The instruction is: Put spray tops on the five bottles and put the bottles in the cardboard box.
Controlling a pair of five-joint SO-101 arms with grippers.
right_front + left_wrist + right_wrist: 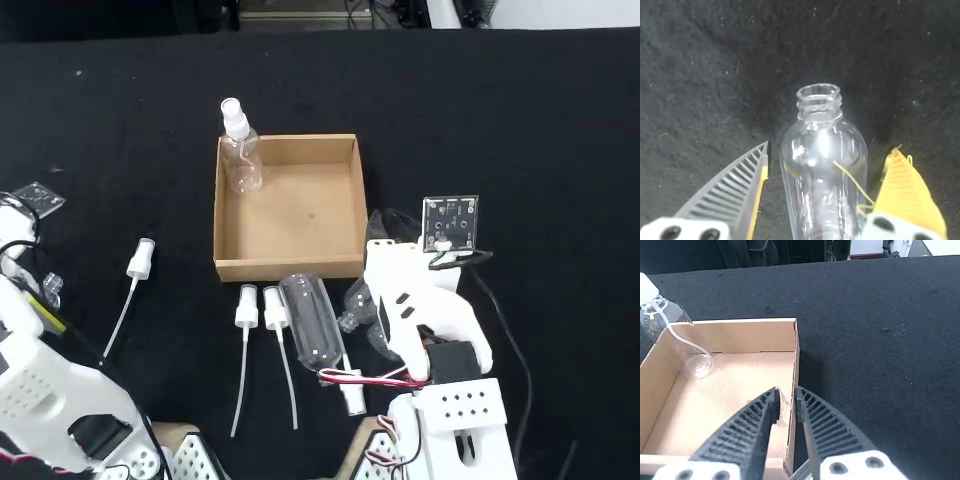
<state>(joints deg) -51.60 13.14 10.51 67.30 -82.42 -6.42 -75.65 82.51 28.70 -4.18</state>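
Observation:
The cardboard box (290, 268) (740, 322) sits mid-table. In its far left corner stands one clear bottle with a spray top (240, 155) (662, 315). My left gripper (830, 147) is at the table's left edge, open around an uncapped clear bottle (822, 165) (50, 288) whose neck points away from the wrist. My right gripper (786, 392) is shut and holds nothing. It hovers over the box's right wall near the front corner. Two loose spray tops (140, 260) (246, 300) (275, 300) lie in front of the box, beside an uncapped bottle (312, 322) on its side.
More clear bottles (358, 300) lie partly hidden under the right arm (410, 300). Another spray top (352, 395) lies by the arm's red and white wires. The black cloth behind and to the right of the box is bare.

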